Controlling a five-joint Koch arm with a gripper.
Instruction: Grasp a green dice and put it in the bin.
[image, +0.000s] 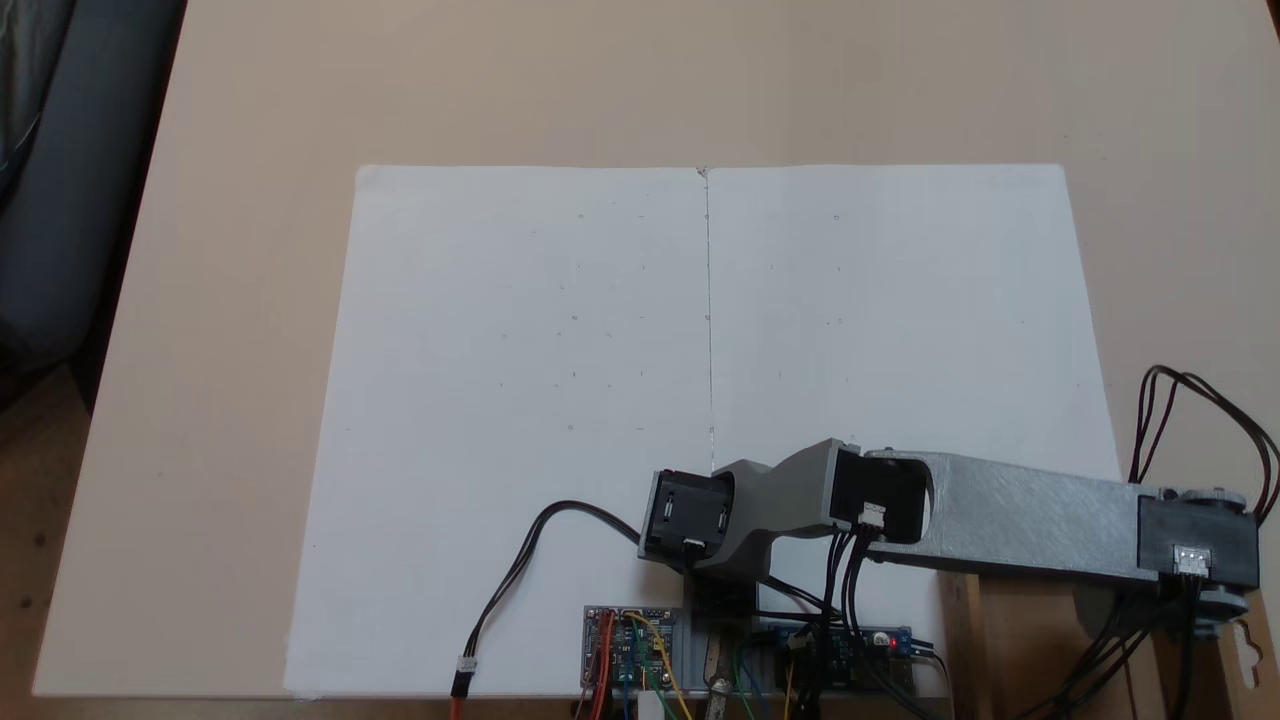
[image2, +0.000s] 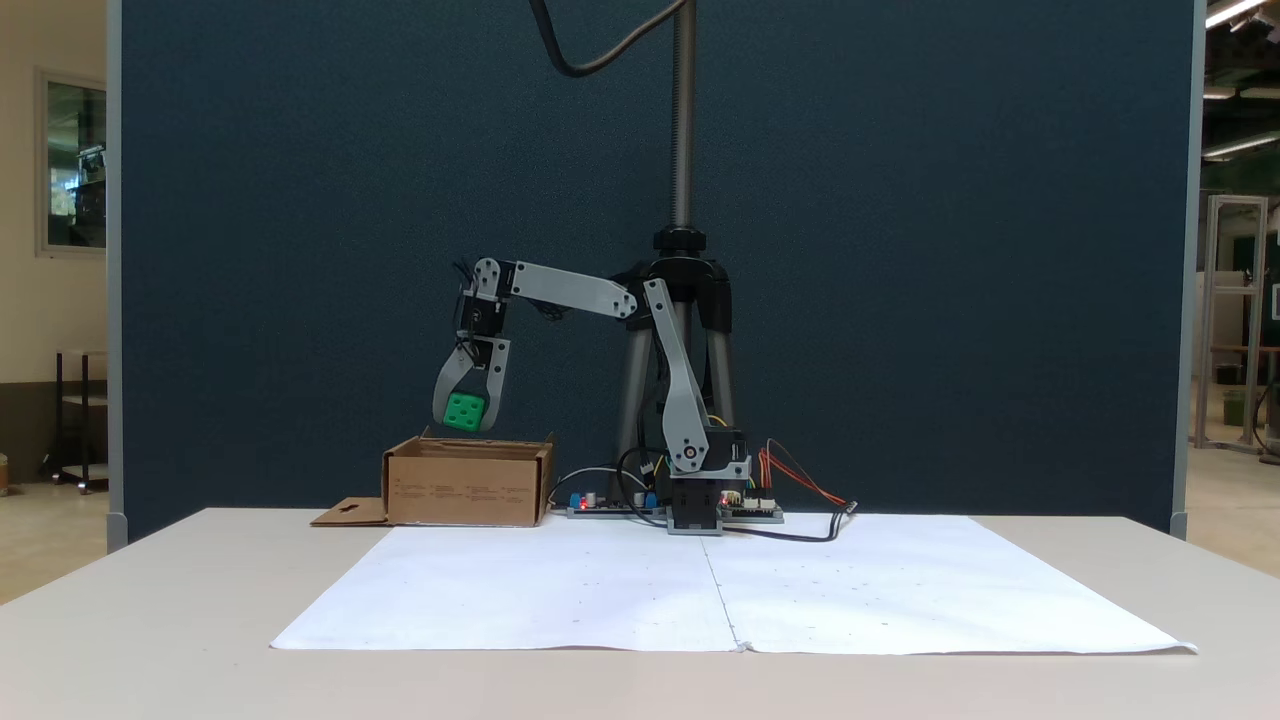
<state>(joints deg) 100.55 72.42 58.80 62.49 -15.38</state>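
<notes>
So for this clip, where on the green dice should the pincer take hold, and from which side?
On two opposite flat faces, coming from above. The green dice is a small cube, so parallel faces give square contact. That is how the pincer has it here: pointing down, one finger on each side, hanging just above the open bin.

tool clamps green dice | hangs above bin | white paper on table

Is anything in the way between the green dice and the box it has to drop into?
Nothing visible is. In a fixed view the gripper holds the green dice in the air right above the open top of the cardboard box, with only empty space between them.
</notes>
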